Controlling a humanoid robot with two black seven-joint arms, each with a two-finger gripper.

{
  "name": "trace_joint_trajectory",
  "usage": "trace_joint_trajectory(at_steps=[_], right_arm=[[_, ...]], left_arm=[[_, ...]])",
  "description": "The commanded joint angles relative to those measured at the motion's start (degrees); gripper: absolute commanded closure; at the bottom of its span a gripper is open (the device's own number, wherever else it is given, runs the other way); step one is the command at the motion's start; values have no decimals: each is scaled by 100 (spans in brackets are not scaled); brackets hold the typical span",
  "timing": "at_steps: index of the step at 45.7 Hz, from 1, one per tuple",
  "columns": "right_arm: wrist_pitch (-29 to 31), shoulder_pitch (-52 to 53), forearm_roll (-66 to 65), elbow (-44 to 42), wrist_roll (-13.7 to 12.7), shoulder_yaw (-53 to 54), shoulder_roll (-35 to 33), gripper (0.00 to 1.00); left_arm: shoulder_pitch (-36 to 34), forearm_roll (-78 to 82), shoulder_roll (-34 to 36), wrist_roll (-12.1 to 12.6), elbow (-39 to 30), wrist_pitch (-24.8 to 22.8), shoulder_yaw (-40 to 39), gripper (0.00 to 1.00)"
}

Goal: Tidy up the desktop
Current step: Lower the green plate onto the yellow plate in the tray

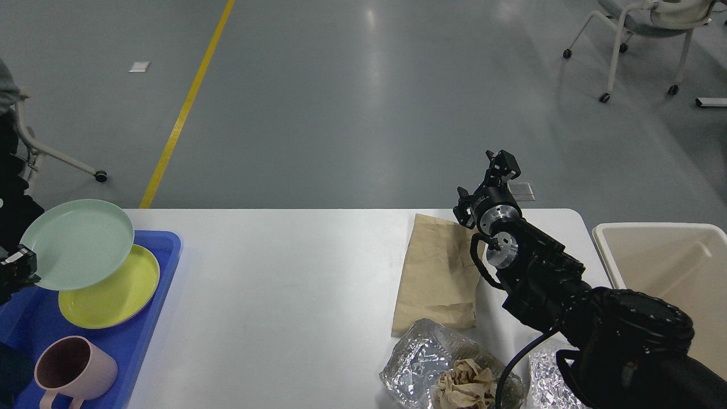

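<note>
The white surface (284, 295) fills the lower middle of the head view, with grey floor beyond its far edge. At its left end sits a blue tray (164, 267) carrying a yellow plate (113, 298) and a pink mug (74, 369). The left gripper (20, 267), barely in view at the left edge, has its jaws clenched on the rim of a green plate (76, 241), held tilted over the yellow plate. The right gripper (500, 167) is raised above the far edge of the surface, near a flat brown paper bag (437, 272); its jaws are wide open. Crumpled foil (420, 363) holding brown paper lies at the near edge. A beige bin (659, 255) stands just beside the right end.
</note>
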Motion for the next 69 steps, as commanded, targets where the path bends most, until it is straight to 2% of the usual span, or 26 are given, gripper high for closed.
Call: trace_joint_trajectory(at_steps=[1,10,21,28,37,47,56,64,69], right_arm=[[0,0,0,0,5,-3,-7,0],[0,0,0,0,-4,6,1,0],[0,0,0,0,-4,-2,-7,0],[0,0,0,0,5,6,1,0],[0,0,0,0,5,-2,1,0],[0,0,0,0,5,-2,-7,0],[0,0,0,0,5,-3,1,0],[0,0,0,0,5,6,-7,0],[0,0,0,0,5,-3,1,0]], left_arm=[[282,0,-154,1,9,214,-146,97],[572,0,-391,1,35,574,-181,94],[678,0,-497,1,123,618,-190,88],[669,0,-479,28,123,645,-190,75],[634,18,-409,36,115,671,-207,48],[388,44,-41,37,-192,557,-216,28],[-569,79,803,63,-957,-453,-119,25],[-1387,88,1217,98,-1019,-1789,-93,25],[-1879,88,1314,98,-1019,-2246,-102,25]])
